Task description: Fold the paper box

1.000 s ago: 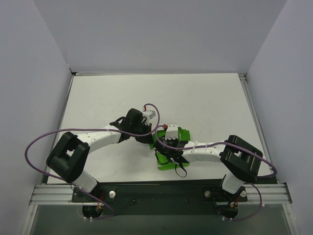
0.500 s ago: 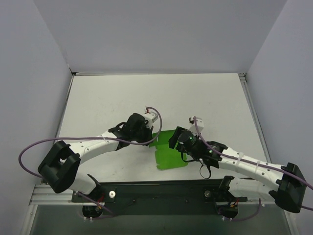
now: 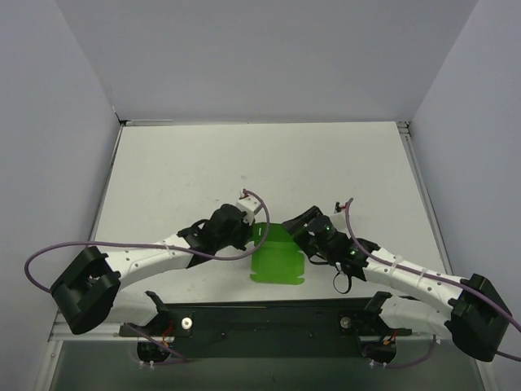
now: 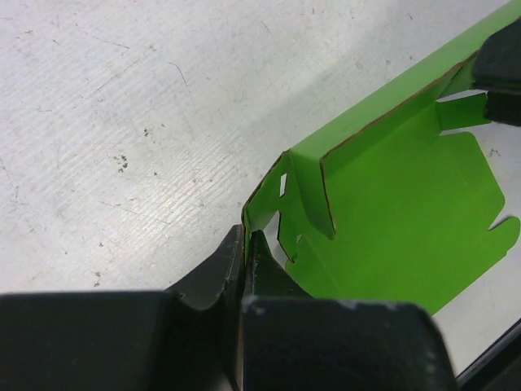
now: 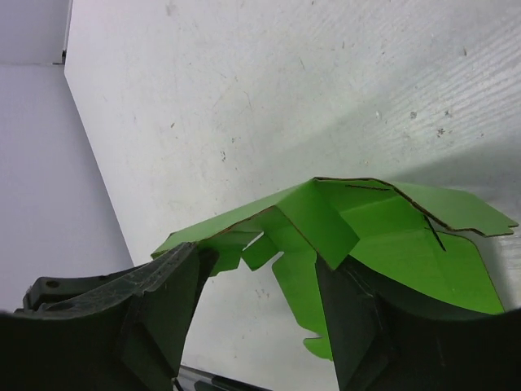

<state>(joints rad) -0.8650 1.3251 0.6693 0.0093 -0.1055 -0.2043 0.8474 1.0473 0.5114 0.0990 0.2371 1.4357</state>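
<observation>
Top external view: took in a white table (image 3: 203, 163) boxed by pale grey walls (image 3: 49, 122) at 9, 12 and 3 o'clock, with a black base rail (image 3: 269, 314) along the 6 o'clock edge. Found the paper box (image 3: 277, 259) low on that surface, near the rail. It lay half open, one broad panel flat on the table and its side panels and tabs raised. Noted the left gripper (image 3: 242, 231) meeting the box from 9 o'clock and the right gripper (image 3: 299, 230) at its 2 o'clock corner.

Left wrist view: saw the jaws pressed together, pinching the corner of a small green flap. Picked out fine scratches and dark specks in the table's white finish, plus a soft shadow beside the raised card.

Right wrist view: saw the jaws standing wide apart, the raised tabs and a folded panel lying in the gap between them. Could not make out either jaw pressing on the card. Caught the table's far edge meeting the grey wall at 11 o'clock.
</observation>
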